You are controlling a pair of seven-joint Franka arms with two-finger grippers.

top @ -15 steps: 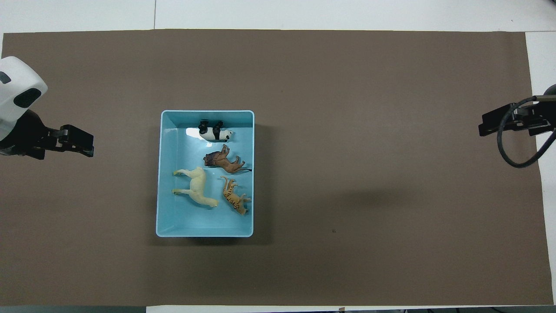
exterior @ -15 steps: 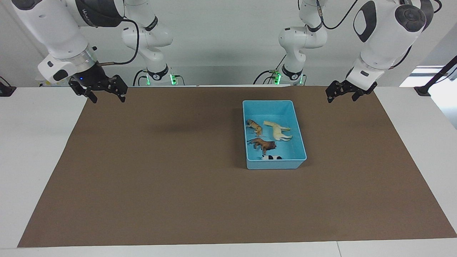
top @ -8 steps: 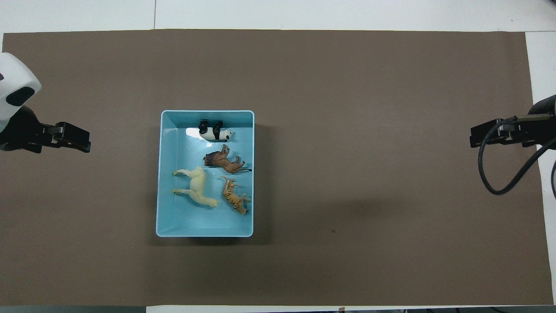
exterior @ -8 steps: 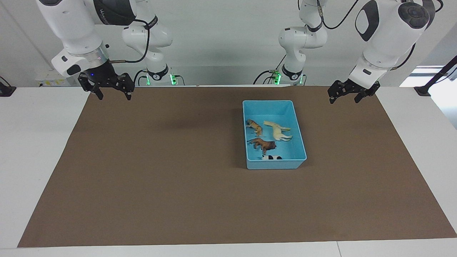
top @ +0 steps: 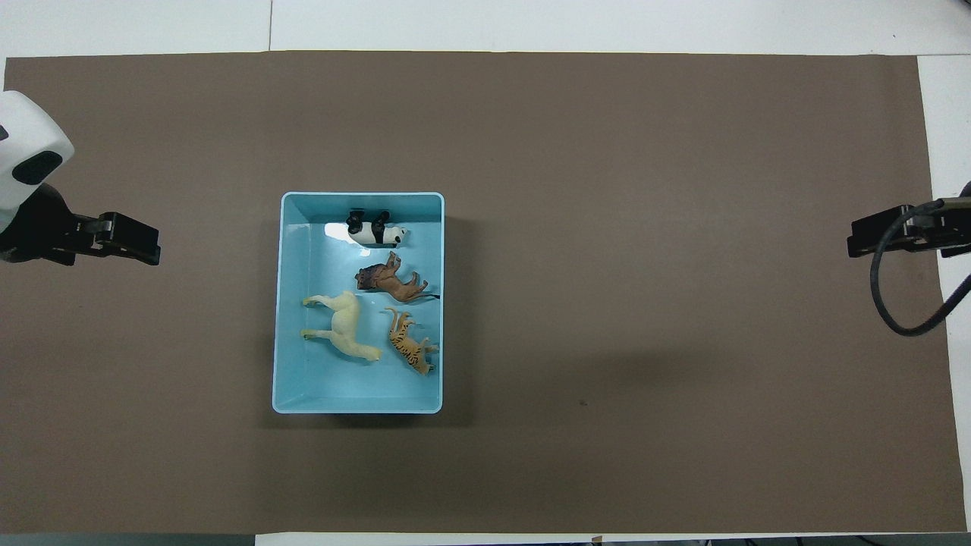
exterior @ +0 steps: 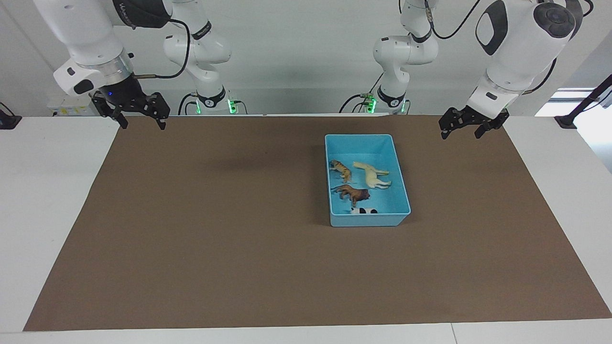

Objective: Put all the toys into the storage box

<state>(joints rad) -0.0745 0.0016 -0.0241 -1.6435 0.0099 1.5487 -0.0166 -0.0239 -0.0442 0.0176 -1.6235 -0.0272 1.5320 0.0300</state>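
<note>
Box [exterior: 400,191]: light blue tub on the brown mat [exterior: 215,248], toward the left arm's end of the table. All four toys lie inside it, on their sides, none touching a gripper.

- Tiger [exterior: 340,169]: nearest the robots, beside the horse [exterior: 372,175], which is toward the left arm's end.
- Lion [exterior: 353,193]: mid-box, farther from the robots than the tiger.
- Panda [exterior: 363,210]: farthest from the robots, close against the end wall; half hidden by the wall in the facing view, clear in the overhead [top: 373,230].

Left gripper [exterior: 461,130]: up in the air over the mat's edge at its own end, fingers apart, nothing between them. Right gripper [exterior: 138,117]: up over the mat's edge at the other end, fingers apart, empty. Both well apart from the box.

Handling, by judgement: toys look like hard moulded plastic; prob. light, stiff, a bit slick, not fragile. Best hold = across the body mid-trunk; legs and tails too thin, would twist out. Box: stiff low walls, light; pinch a long wall if it must shift.

Task looks done; nothing on the mat outside the box.
</note>
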